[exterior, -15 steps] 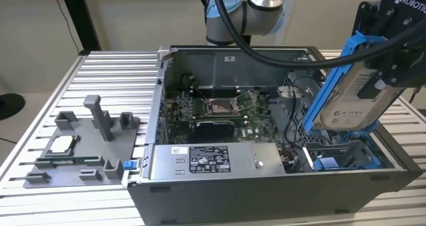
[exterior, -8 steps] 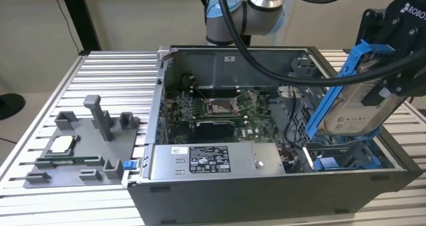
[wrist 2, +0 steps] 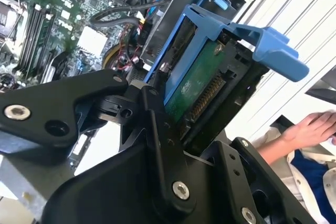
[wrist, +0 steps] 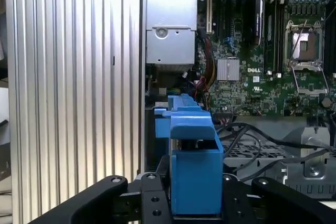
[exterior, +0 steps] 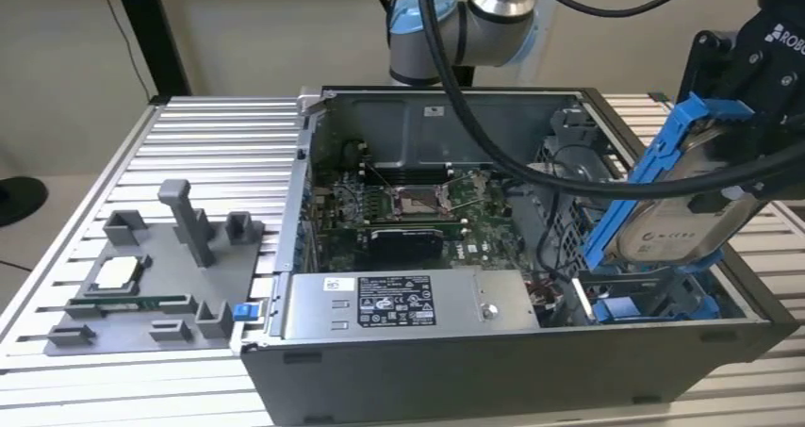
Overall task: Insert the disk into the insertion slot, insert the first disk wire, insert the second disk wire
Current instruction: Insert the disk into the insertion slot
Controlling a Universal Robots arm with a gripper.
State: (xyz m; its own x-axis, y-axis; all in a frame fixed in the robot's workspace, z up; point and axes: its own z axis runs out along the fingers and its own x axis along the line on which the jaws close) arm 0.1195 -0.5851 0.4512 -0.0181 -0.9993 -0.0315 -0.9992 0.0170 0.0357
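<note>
**Clerk:** Entries for the exterior view, left to right?

**Checker:** Item one, lower left of the frame: a grey fixture tray (exterior: 139, 286) on the ribbed aluminium table (exterior: 214, 135).
Item two, centre: the open computer case (exterior: 503, 370), with the power-supply box (exterior: 402, 304) along its near wall and the motherboard (exterior: 416, 210) behind it.
Item three, lower right: the insertion slot (exterior: 648, 306), blue rails showing, nothing seated in it.
Item four, right of the frame, above the slot: the disk (exterior: 677, 231) in its blue frame (exterior: 635, 191), tilted, with its lower end near the slot mouth.

**Clerk:** Progress?

**Checker:** In my judgement the first step was under way but not complete, since the disk was carried, not seated. Both wire steps were left to do. The disk's connector edge was bare in the second wrist view.

**Clerk:** Gripper?

**Checker:** The gripper (wrist: 195, 203) was clamped on the blue frame, with its fingers (wrist: 153, 200) on either side. The disk sat between them and reached away towards the case.

**Clerk:** Sundries?

**Checker:** A person's hand (wrist 2: 310, 129) in the second wrist view, apart from the disk.
</note>
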